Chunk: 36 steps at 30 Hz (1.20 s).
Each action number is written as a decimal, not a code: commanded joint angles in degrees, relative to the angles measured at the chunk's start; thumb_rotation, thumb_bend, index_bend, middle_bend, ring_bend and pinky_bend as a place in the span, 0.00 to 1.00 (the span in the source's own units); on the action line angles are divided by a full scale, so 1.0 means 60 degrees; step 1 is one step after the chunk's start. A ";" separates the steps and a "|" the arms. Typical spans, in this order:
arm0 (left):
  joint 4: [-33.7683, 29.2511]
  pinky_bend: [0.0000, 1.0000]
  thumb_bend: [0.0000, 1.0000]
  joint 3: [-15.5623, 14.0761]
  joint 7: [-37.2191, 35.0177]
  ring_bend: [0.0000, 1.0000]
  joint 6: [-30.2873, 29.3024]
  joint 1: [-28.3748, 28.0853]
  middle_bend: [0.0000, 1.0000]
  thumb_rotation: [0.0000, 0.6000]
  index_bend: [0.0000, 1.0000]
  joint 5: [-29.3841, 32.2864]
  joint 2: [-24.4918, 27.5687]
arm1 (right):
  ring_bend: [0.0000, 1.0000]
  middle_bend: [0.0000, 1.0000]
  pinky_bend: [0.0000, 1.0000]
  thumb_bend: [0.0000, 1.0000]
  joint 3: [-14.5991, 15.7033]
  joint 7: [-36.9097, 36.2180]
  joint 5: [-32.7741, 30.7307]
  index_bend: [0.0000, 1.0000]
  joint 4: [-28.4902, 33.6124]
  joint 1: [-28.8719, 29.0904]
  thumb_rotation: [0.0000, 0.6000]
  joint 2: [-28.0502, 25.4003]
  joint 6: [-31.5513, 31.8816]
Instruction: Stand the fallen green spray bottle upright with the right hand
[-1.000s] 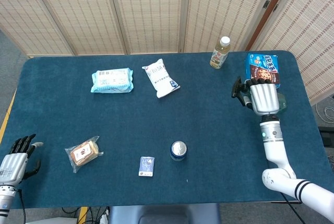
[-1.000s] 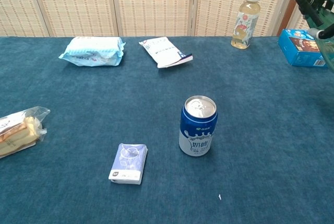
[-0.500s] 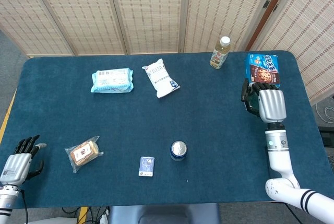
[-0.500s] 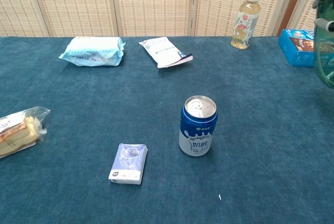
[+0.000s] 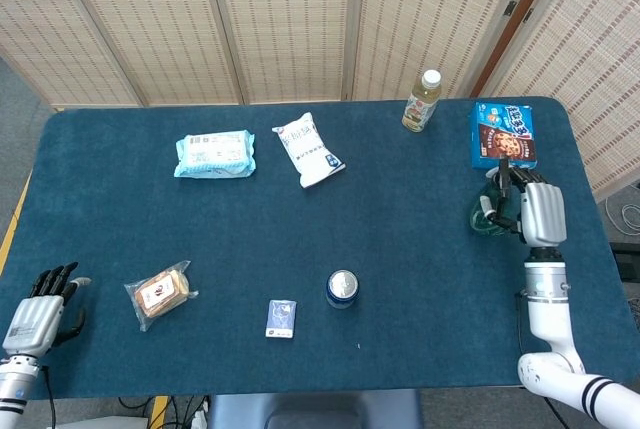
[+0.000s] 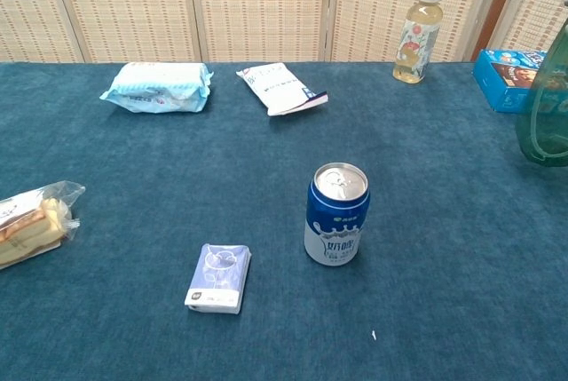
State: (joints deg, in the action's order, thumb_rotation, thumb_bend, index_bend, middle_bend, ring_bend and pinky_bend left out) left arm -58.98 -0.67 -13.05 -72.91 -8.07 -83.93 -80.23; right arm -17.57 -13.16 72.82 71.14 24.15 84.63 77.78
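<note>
While its base is resting on the dark blue table [image 5: 300, 249], the translucent green spray bottle [image 6: 543, 115] is standing upright at the right of the frame.
In the head view the silver right hand [image 5: 540, 211] is wrapping its dark fingers [image 5: 503, 204] around the bottle, just below the blue biscuit box [image 5: 503, 133]. The left hand [image 5: 38, 311] is sitting at the lower left edge, holding nothing, fingers loosely apart. A blue-and-white drink can [image 6: 337, 214] is standing mid-frame beside a small pale tissue pack [image 6: 218, 277].
</note>
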 commanded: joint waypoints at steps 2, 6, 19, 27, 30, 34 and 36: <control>0.0061 0.00 0.50 -0.0015 -0.0003 0.00 0.0018 0.0023 0.07 1.00 0.22 0.0019 -0.0034 | 0.40 0.53 0.42 0.27 0.0012 -0.1313 0.0216 0.44 -0.0809 -0.0132 1.00 0.0483 0.0092; 0.0152 0.00 0.51 -0.0021 -0.0038 0.00 0.0067 0.0033 0.07 1.00 0.22 0.0049 -0.0082 | 0.40 0.53 0.42 0.27 0.0014 -0.2053 0.0240 0.44 -0.1363 -0.0165 1.00 0.0724 0.0017; 0.0312 0.00 0.51 -0.0027 -0.0045 0.00 0.0076 0.0066 0.07 1.00 0.22 0.0066 -0.0182 | 0.40 0.53 0.42 0.27 0.0100 -0.3457 0.0358 0.44 -0.2502 -0.0387 1.00 0.1140 -0.0009; 0.0303 0.00 0.50 -0.0028 0.0080 0.00 0.0119 0.0080 0.07 1.00 0.22 0.0100 -0.0217 | 0.40 0.53 0.42 0.27 0.0200 -0.4520 0.0422 0.44 -0.3752 -0.0439 1.00 0.1657 -0.0200; 0.0260 0.00 0.50 -0.0026 0.0153 0.00 0.0146 0.0050 0.07 1.00 0.22 0.0088 -0.0228 | 0.40 0.53 0.42 0.27 0.0200 -0.4763 0.0447 0.44 -0.4100 -0.0393 1.00 0.1801 -0.0275; 0.0184 0.00 0.51 -0.0027 0.0257 0.00 0.0184 0.0014 0.07 1.00 0.22 0.0077 -0.0227 | 0.40 0.53 0.42 0.27 0.0172 -0.5019 0.0463 0.44 -0.4503 -0.0288 1.00 0.1940 -0.0430; 0.0172 0.00 0.50 -0.0024 0.0281 0.00 0.0210 0.0002 0.07 1.00 0.22 0.0085 -0.0226 | 0.40 0.53 0.43 0.26 0.0160 -0.5126 0.0473 0.44 -0.4636 -0.0246 1.00 0.1982 -0.0483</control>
State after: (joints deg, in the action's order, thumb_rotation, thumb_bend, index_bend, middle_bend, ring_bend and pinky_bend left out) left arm -57.94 -0.82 -11.37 -71.64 -8.05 -83.42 -81.59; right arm -16.55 -43.58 75.59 43.71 22.44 96.27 75.16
